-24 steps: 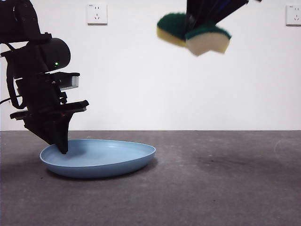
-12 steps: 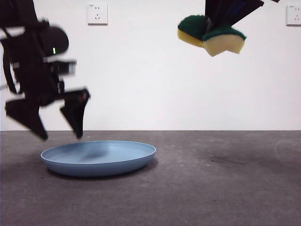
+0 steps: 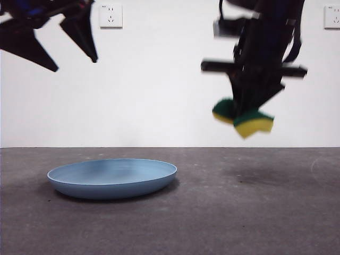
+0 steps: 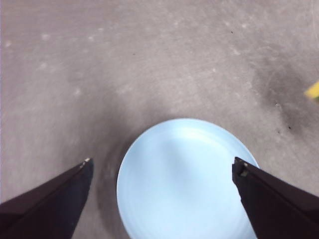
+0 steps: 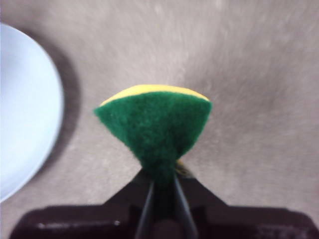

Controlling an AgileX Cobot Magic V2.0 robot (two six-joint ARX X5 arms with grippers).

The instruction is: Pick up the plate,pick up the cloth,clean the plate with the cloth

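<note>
The light-blue plate (image 3: 112,178) lies flat on the grey table, left of centre; nothing holds it. My left gripper (image 3: 74,57) hangs open high above it at the top left, and in its wrist view the plate (image 4: 187,179) shows far below between the spread jaws of the left gripper (image 4: 163,167). My right gripper (image 3: 245,109) is shut on the cloth (image 3: 244,119), a yellow sponge with a green face, held in the air right of the plate. In the right wrist view the cloth (image 5: 154,129) is pinched in the right gripper (image 5: 162,179), with the plate (image 5: 25,109) off to one side.
A white wall stands behind the table, with a socket (image 3: 110,15) at the upper left and another socket (image 3: 332,16) at the upper right. The grey tabletop (image 3: 255,212) stretches to the right of the plate.
My left gripper let go of the plate's rim, opened and rose to the top left; the plate settled flat. My right gripper came down with the cloth.
</note>
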